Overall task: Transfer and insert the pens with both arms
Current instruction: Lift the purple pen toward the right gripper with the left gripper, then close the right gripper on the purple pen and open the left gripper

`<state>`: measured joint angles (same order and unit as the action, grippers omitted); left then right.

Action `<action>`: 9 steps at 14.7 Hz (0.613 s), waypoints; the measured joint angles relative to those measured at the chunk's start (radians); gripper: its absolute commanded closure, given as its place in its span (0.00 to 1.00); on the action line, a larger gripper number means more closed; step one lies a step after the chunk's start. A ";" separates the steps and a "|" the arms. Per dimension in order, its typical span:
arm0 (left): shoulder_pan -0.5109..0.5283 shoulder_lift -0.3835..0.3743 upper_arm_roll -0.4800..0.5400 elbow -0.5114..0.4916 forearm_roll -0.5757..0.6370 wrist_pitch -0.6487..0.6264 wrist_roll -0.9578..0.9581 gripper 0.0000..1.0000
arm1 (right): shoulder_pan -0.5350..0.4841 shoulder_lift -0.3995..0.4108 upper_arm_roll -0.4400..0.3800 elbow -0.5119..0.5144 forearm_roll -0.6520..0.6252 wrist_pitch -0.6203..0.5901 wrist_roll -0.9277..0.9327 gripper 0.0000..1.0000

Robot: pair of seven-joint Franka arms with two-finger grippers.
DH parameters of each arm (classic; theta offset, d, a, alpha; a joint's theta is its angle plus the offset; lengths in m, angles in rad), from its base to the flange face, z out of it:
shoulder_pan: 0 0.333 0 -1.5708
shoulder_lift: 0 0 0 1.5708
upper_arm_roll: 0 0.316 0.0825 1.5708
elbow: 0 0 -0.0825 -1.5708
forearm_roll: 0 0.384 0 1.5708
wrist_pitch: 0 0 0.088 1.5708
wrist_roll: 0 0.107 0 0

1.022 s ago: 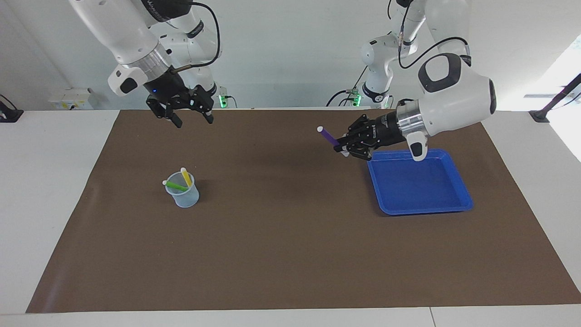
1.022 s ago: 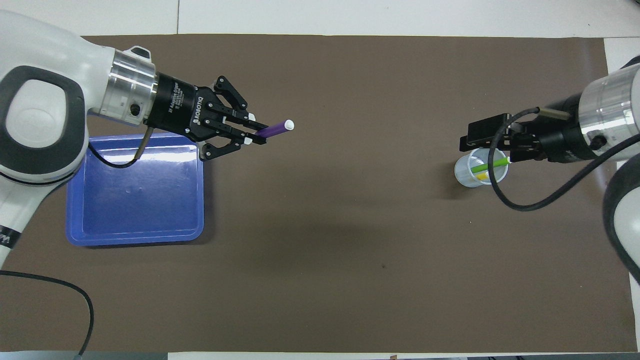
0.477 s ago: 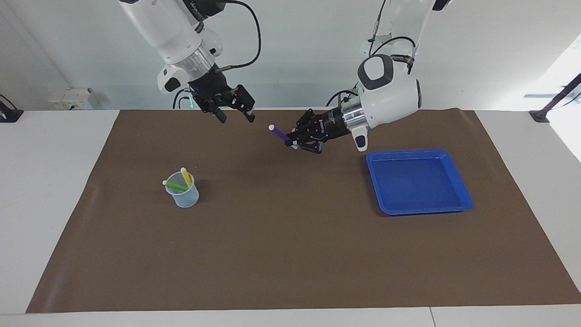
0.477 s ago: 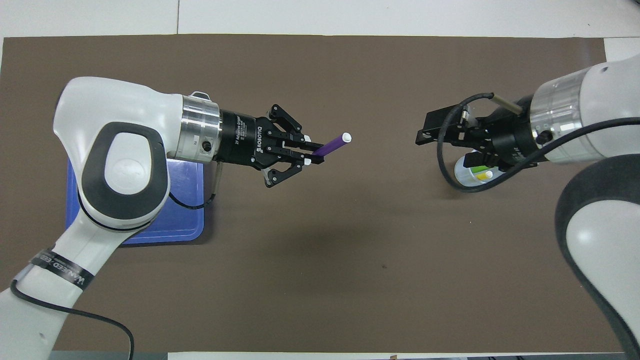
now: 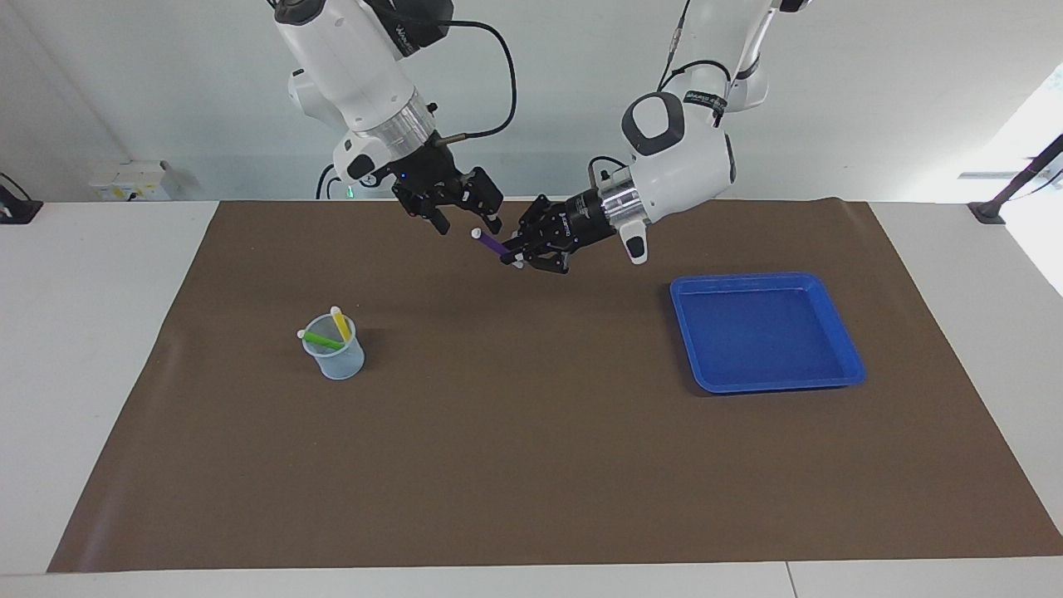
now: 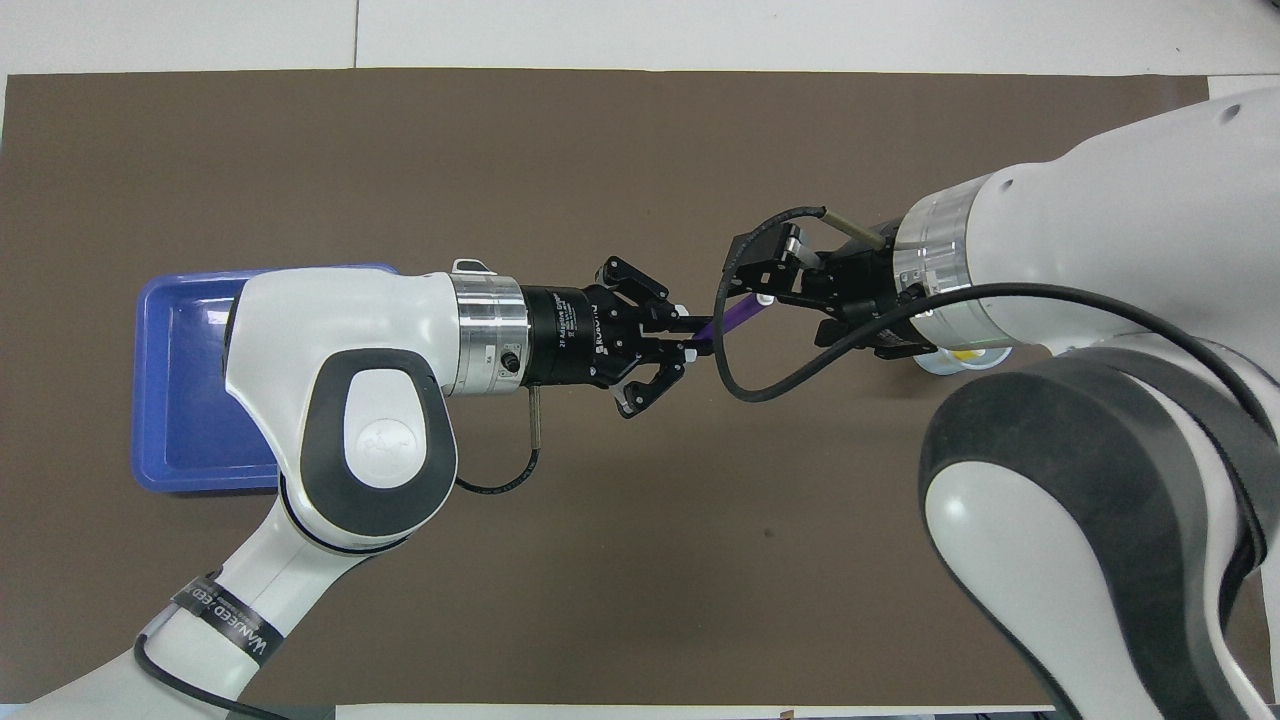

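My left gripper (image 5: 511,258) (image 6: 700,338) is shut on the purple pen (image 5: 493,244) (image 6: 737,316) and holds it in the air over the middle of the brown mat, pale end toward the right arm. The right gripper (image 5: 467,223) (image 6: 768,298) hangs open, its fingers on either side of that pale end; I cannot tell whether they touch it. The green pen (image 5: 320,339) and yellow pen (image 5: 341,322) stand in a clear cup (image 5: 335,359) toward the right arm's end. From overhead the right arm covers most of the cup (image 6: 940,364).
A blue tray (image 5: 768,380) (image 6: 180,400) with nothing in it lies on the brown mat (image 5: 531,465) toward the left arm's end. White table shows around the mat.
Both arms have swung in toward the middle of the table. The left one carried the purple pen away from the tray, and its pale end now sits between the right gripper's open fingers.
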<state>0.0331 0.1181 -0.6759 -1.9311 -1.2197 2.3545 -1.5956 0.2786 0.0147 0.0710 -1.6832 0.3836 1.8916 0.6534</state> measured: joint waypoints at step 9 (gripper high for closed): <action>-0.022 -0.002 0.000 -0.004 -0.035 0.045 -0.001 1.00 | 0.000 0.000 -0.002 0.000 0.000 0.015 -0.048 1.00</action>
<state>0.0108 0.1166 -0.6760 -1.9347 -1.2543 2.3998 -1.5962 0.2786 0.0150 0.0694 -1.6831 0.3835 1.9069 0.6059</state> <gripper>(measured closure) 0.833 0.634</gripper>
